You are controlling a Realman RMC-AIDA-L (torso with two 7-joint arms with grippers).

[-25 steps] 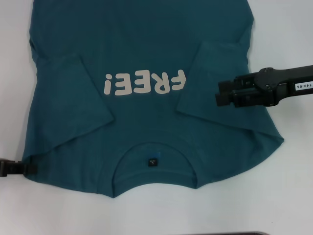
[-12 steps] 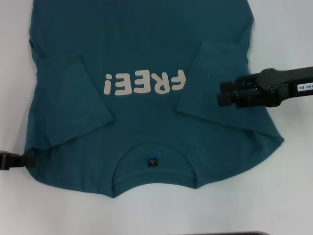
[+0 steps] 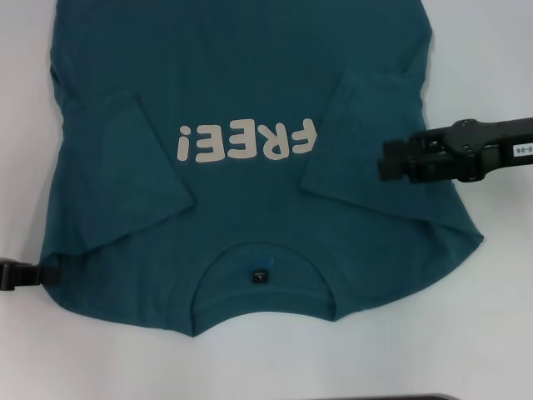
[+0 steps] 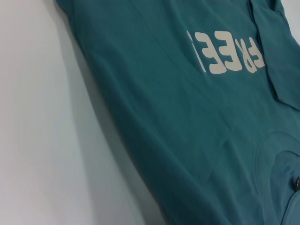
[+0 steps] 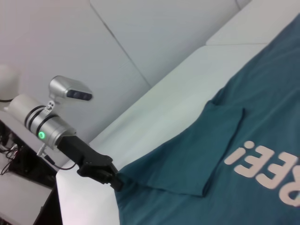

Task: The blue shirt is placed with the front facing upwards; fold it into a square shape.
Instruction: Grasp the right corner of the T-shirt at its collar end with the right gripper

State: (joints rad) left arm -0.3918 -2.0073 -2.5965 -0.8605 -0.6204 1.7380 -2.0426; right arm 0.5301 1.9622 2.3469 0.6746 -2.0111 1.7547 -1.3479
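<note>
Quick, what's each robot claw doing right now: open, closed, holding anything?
Left gripper: shut on the blue shirt, at its shoulder edge.
Right gripper: above the folded sleeve, holding nothing; open or closed cannot be told.

A plain white table (image 3: 500,333) carries the blue shirt (image 3: 250,225), spread flat, lettering upward

The blue shirt (image 3: 250,225) is dark teal with cream "FREE!" lettering (image 3: 247,140) and a small dark neck label (image 3: 261,275), lying on a white tabletop (image 3: 500,333).
</note>
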